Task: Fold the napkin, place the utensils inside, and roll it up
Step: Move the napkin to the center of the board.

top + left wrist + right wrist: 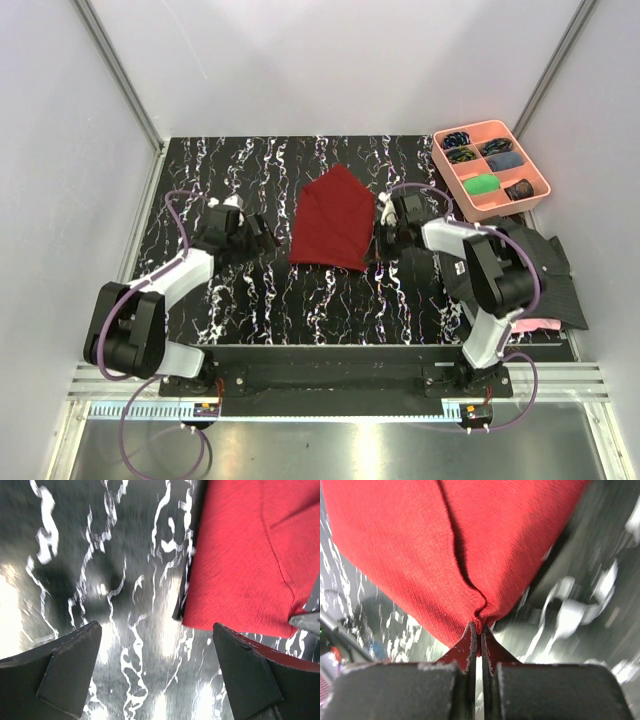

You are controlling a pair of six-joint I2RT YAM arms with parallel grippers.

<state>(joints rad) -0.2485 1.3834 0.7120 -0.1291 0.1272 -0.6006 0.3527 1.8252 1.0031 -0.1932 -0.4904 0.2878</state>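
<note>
Two fingers point(65, 670) of left hand point(155, 635) spread wide over worktop point(260, 290), nothing between them, just beside napkin point(332, 218) near left corner. We see right hand point(480, 635) pressed together, pinching napkin's right edge. Napkin lies folded mid-worktop, between hands. Farther back right, pink tray point(472, 128) with compartments.

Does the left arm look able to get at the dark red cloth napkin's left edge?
Probably yes: the left gripper hangs open just beside the dark red cloth napkin, with nothing visible between them.
</note>
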